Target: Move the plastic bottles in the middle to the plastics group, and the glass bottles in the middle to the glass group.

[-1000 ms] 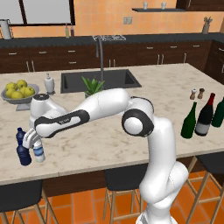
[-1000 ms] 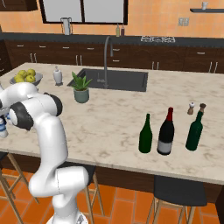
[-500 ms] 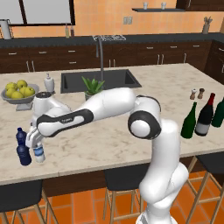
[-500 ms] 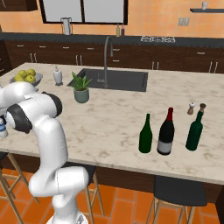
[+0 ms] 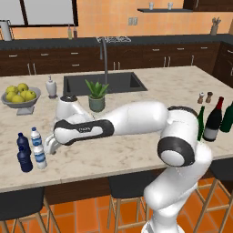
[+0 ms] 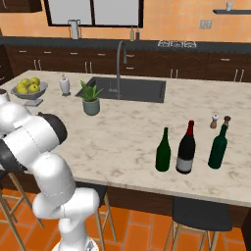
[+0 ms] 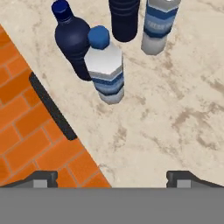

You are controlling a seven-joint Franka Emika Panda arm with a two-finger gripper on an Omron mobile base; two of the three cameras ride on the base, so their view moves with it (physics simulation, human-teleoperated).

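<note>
Plastic bottles, grouped beside navy pair on bench.
Light, thin-walled, slippery, tippy; grip mid-body below the cap. End effector apart, empty.

The marbled surface is carrying 2 clear water bottles and 2 navy bottles standing close together at its left front edge. A fruit bowl, a dispenser and a potted plant are standing near the sink. 3 wine bottles and 2 shakers are standing at the right.
</note>
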